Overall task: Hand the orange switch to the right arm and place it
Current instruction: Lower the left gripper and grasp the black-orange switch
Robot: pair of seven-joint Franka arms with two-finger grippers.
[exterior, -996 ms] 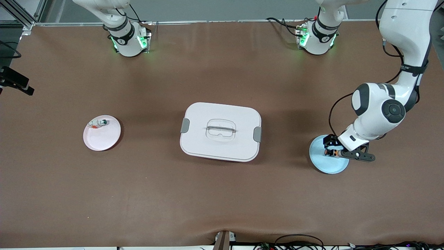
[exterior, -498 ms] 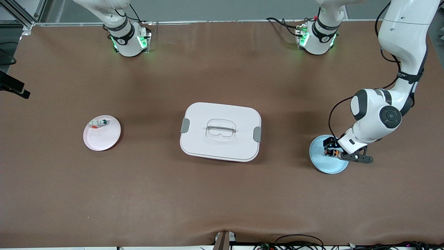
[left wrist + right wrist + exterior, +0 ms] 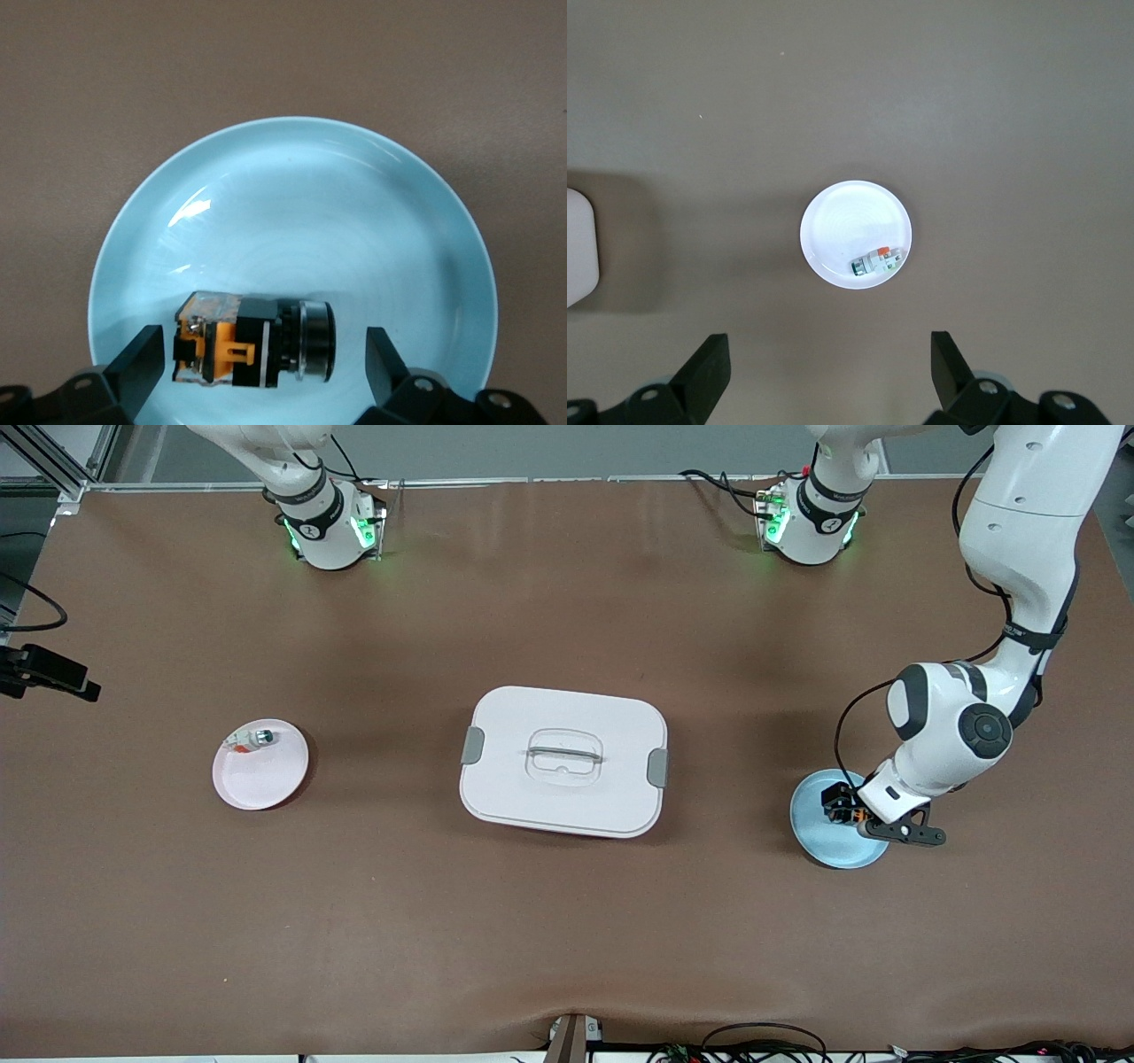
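Note:
The orange switch [image 3: 257, 354] lies on its side on a light blue plate [image 3: 292, 221] toward the left arm's end of the table. It is a small black cylinder with an orange rear. My left gripper [image 3: 263, 359] is open and low over the plate, one finger on each side of the switch with a gap on both sides. In the front view the left gripper [image 3: 842, 806] covers most of the switch [image 3: 855, 812] on the plate [image 3: 833, 849]. My right gripper [image 3: 828, 359] is open and empty, high over the table beside a pink plate [image 3: 850, 221].
The pink plate [image 3: 261, 779] toward the right arm's end holds a small whitish piece with a green-silver tip [image 3: 254, 738], which also shows in the right wrist view [image 3: 877, 261]. A white lidded box [image 3: 563, 762] stands mid-table.
The left arm has shifted a little toward the table's middle, its gripper still low over the blue plate round the switch. The switch has not moved.

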